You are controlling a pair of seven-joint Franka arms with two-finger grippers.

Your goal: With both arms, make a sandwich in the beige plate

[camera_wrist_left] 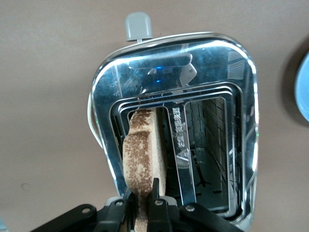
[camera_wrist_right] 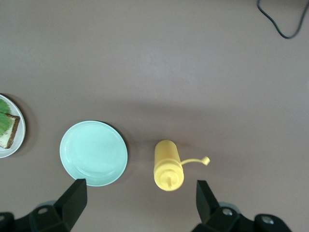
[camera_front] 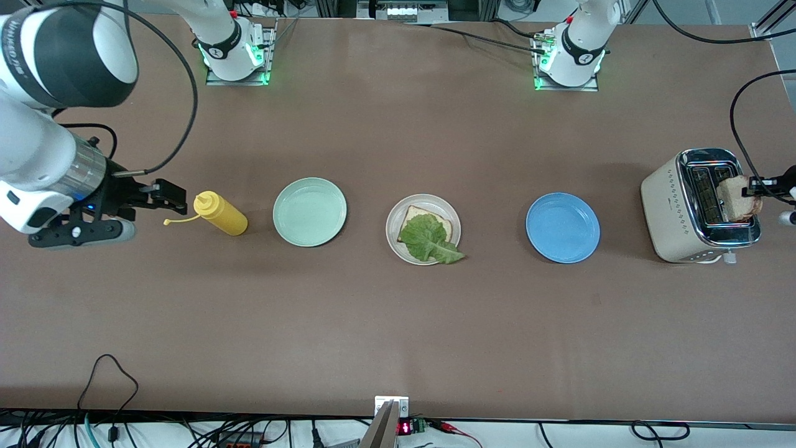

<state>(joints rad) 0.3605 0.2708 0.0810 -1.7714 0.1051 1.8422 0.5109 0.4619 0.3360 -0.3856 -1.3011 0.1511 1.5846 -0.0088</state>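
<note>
1. One slice and a lettuce leaf are lying on the beige plate, between the mint and blue plates.
2. At the toaster, the left gripper is pinching the second slice, standing in its slot.
3. Next it needs lifting straight out, I'd say.
4. High up near the mustard bottle, the right gripper is moving, fingers spread.

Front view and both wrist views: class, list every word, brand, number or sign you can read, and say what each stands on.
Right arm: white lettering on its black band, cut off and too unclear to read.
Toaster: engraved marking on the bar between the slots, too blurred to read.
Display at the table's near edge: red digits, too small to read.
Round marks on both arm bases: too small to read.
Nothing else carries text.
</note>
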